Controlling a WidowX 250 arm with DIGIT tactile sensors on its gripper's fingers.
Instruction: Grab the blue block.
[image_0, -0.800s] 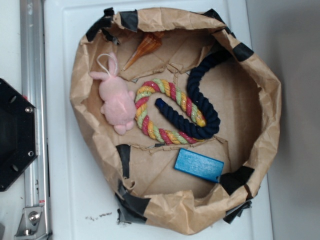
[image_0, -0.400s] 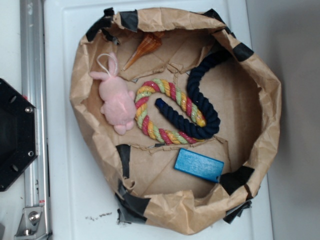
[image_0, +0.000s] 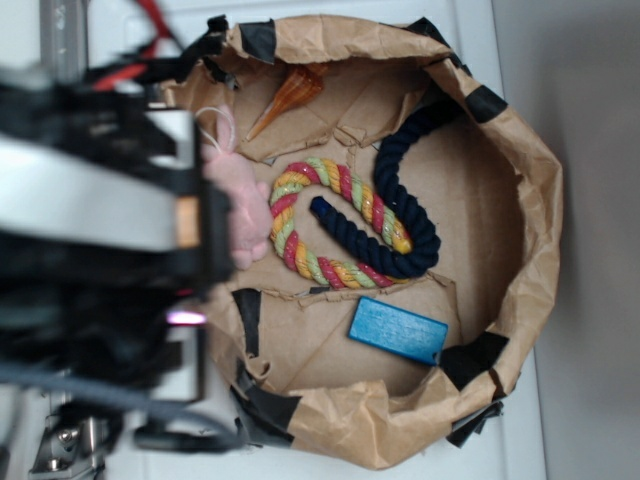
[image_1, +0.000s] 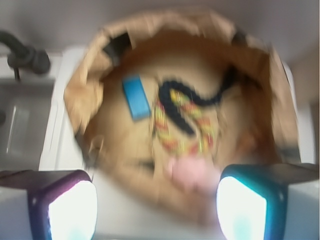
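The blue block (image_0: 397, 330) lies flat on the floor of a brown paper bag (image_0: 540, 200), near its lower right wall. My arm (image_0: 100, 210) reaches in from the left as a blurred mass over the bag's left rim, well left of the block. In the blurred wrist view the blue block (image_1: 136, 97) is far ahead at upper left. My gripper (image_1: 155, 210) is open, its two lit fingers wide apart with nothing between them, above the bag's near rim.
A pink plush bunny (image_0: 245, 215) lies partly under the arm. A multicoloured rope (image_0: 300, 255) and a dark navy rope (image_0: 400, 200) curl in the bag's middle. An orange cone (image_0: 290, 95) rests at the back. The bag walls stand up all round.
The arm has swung into the exterior view from the left and now covers the bag's left rim and part of the bunny. The objects in the bag have not moved.
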